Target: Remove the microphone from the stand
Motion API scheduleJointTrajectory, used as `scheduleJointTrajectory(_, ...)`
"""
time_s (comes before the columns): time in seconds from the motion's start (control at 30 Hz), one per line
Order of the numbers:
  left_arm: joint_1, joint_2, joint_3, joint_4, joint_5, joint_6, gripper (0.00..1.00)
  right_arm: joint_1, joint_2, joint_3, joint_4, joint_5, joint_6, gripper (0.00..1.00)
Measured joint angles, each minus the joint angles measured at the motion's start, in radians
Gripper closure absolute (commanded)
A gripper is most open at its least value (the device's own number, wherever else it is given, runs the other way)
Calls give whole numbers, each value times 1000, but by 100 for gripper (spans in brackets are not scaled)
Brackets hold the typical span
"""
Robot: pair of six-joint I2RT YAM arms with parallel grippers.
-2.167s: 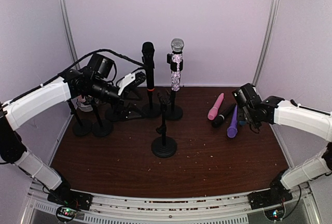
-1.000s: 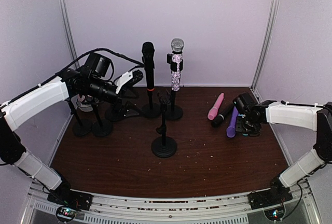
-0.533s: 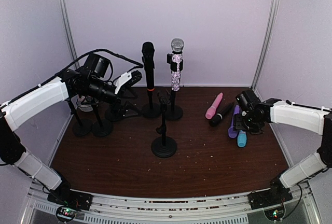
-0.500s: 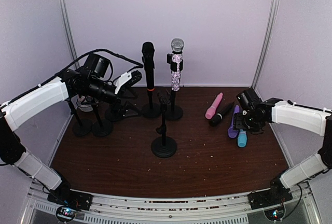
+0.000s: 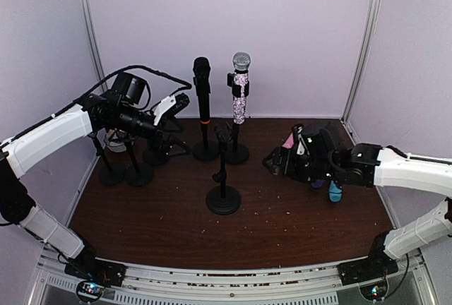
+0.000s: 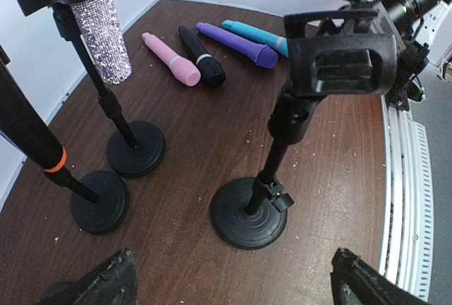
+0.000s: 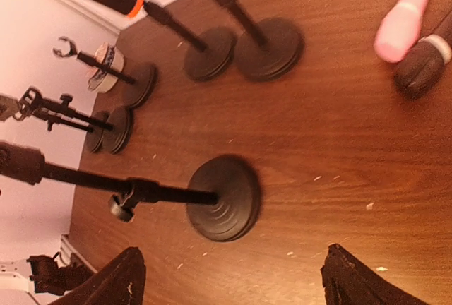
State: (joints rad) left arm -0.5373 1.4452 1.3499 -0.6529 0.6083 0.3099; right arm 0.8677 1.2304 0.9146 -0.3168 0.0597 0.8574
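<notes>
A black microphone with an orange ring (image 5: 203, 86) and a glittery silver microphone (image 5: 241, 90) stand upright in stands at the back. An empty stand (image 5: 223, 171) is in the middle. My left gripper (image 5: 173, 104) is open and empty, just left of the black microphone. The left wrist view shows the glittery microphone (image 6: 99, 33), the black microphone (image 6: 28, 132) and the empty stand's clip (image 6: 346, 65). My right gripper (image 5: 279, 162) is open and empty, right of the empty stand, whose base (image 7: 222, 198) lies ahead of it.
Loose pink (image 6: 169, 58), black (image 6: 201, 54), purple (image 6: 236, 42) and blue (image 6: 254, 33) microphones lie at the right back. The blue one (image 5: 335, 190) shows beside my right arm. Several empty stands (image 5: 139, 167) crowd the left back corner.
My right gripper has swung left from the loose microphones towards the middle stand, leaving the blue microphone on the table. My left gripper has barely moved.
</notes>
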Motion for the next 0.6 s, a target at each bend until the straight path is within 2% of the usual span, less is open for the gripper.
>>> scheduleJointTrajectory(0.1, 0, 0, 0, 1, 1, -6, 3, 96, 125, 1, 129, -63, 85, 14)
scheduleJointTrajectory(0.2, 0, 0, -3, 1, 0, -6, 3, 128, 196, -14, 267, -134, 155, 16)
scheduleJointTrajectory(0.37, 4, 0, -11, 1, -2, -6, 3, 132, 317, -43, 573, -249, 299, 19)
scheduleJointTrajectory(0.6, 11, -5, -15, 1, -4, -5, 3, 137, 470, -44, 851, -351, 449, 26)
